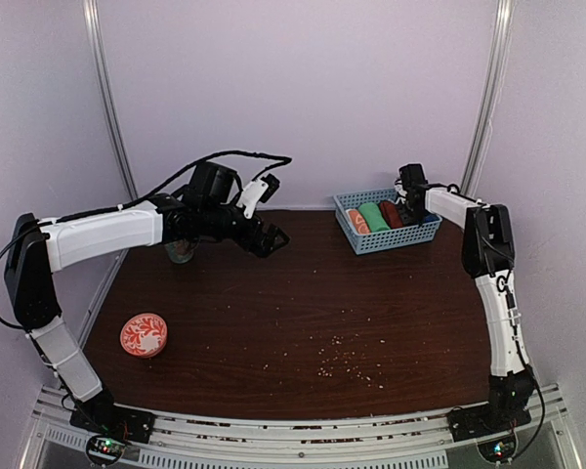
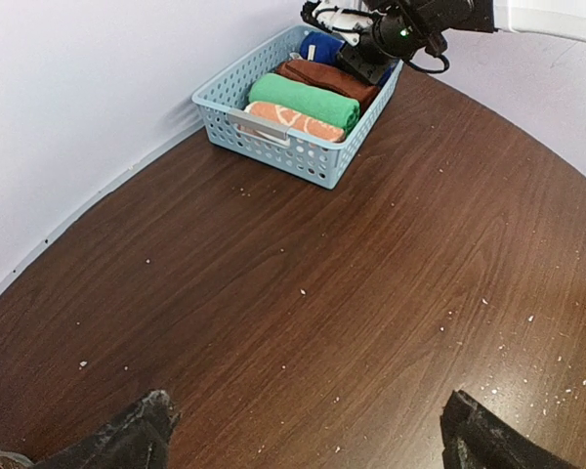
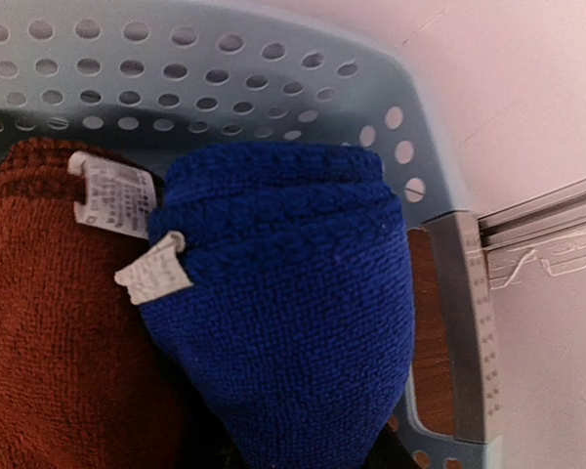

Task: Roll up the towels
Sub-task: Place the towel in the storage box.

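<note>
Together, brown towel (image 3: 59, 322) and blue towel (image 3: 283, 293) sit rolled in the table's (image 1: 303, 313) far-right-corner basket (image 2: 273, 137); right gripper (image 2: 363, 59) pinches the blue, left gripper (image 2: 303, 435) gapes.

Robotics lab booth: left arm (image 1: 98, 234) and right arm (image 1: 498, 313) bolted to a metal rail (image 1: 293, 435) along the bottom, brown worktop (image 1: 303, 313), bare pale walls (image 1: 303, 88).

- The top external camera looks down from above and behind the arm bases, which sit at the frame's bottom edge, and takes in the whole table (image 1: 303, 322).
- The left wrist camera hangs low over the table and faces across it toward the basket (image 2: 293, 156) at upper centre.
- The right wrist camera looks into the basket from very close, so the blue towel (image 3: 283, 313) fills mid-frame.
- All 3 views share the basket.
</note>
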